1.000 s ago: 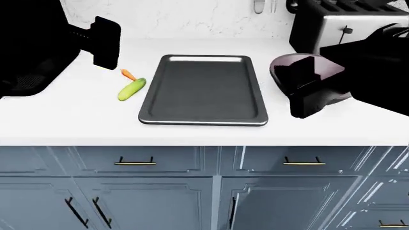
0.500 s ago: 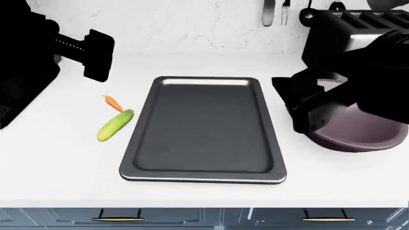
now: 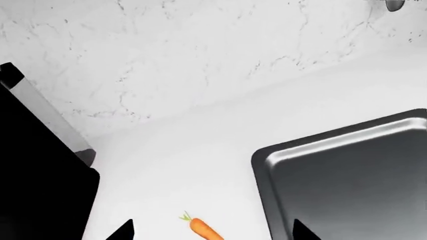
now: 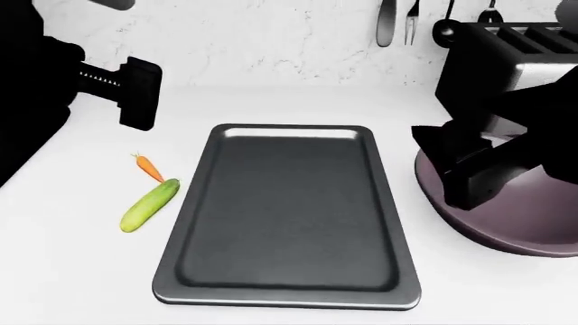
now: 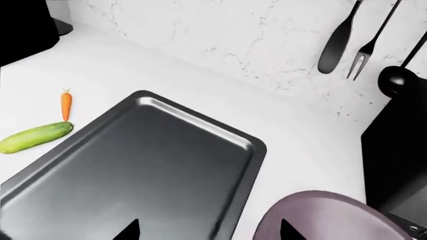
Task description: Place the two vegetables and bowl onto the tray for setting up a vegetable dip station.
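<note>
Vegetables, a thin orange carrot [image 4: 147,168] and a light-green cucumber [image 4: 150,204], lie beside the flat dark grey metal tray [image 4: 287,217]. The head and right wrist views show both; the left wrist view omits the cucumber. Mauve round bowl [image 4: 505,217] sits opposite. Left gripper [image 3: 210,232] and right gripper [image 5: 208,231] stand spread, empty.

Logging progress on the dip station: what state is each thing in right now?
tray: empty, flat on the counter
carrot: on the counter, off the tray
cucumber: on the counter beside the tray
bowl: upright, off the tray
left gripper: holding nothing
right gripper: over the bowl
</note>
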Available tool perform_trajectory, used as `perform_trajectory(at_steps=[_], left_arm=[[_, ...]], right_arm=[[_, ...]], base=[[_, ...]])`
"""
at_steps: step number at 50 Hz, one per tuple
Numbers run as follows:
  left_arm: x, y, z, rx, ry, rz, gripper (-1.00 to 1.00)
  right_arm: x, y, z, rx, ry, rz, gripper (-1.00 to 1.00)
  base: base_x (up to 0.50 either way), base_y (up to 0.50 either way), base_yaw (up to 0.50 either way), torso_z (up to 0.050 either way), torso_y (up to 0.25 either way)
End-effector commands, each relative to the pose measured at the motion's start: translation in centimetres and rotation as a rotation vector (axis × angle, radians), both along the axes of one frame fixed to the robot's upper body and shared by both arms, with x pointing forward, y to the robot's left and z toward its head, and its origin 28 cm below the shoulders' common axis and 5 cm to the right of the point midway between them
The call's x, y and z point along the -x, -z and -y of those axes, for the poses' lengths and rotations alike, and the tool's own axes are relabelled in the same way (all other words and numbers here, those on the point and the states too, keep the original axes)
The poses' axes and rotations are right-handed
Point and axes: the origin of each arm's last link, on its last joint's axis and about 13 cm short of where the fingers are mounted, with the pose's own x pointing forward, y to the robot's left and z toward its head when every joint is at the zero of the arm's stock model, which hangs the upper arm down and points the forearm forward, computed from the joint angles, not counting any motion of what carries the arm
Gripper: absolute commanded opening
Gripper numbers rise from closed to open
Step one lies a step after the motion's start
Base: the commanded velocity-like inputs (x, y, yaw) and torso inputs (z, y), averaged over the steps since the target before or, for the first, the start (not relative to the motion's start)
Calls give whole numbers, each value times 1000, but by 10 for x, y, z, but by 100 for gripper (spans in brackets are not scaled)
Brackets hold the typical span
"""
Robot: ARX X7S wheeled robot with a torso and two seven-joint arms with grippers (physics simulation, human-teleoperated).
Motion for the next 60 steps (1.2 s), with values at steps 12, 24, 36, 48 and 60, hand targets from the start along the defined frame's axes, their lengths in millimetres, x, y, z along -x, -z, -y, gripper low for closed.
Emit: perform_trajectory(at_steps=[12,24,36,48,60], left_arm=[[-19,-7,12,101,-91,-140,100],[-37,5,16,317,-208,-313,100],[-55,8,4,431,-364,-213,100],[-83,35,7,424,-415,-233,100],[-84,44,1,407,-471,-246,100]], right_arm=[[9,-6,5,27,49,29,100],[10,-9,4,29,44,26,100],[6,-6,5,17,36,17,100],[1,2,10,-10,37,8,100],[1,11,16,-24,46,4,100]], base=[[184,0,0,0,0],[22,0,0,0,0],[22,0,0,0,0],[23,0,0,0,0],[19,0,0,0,0]])
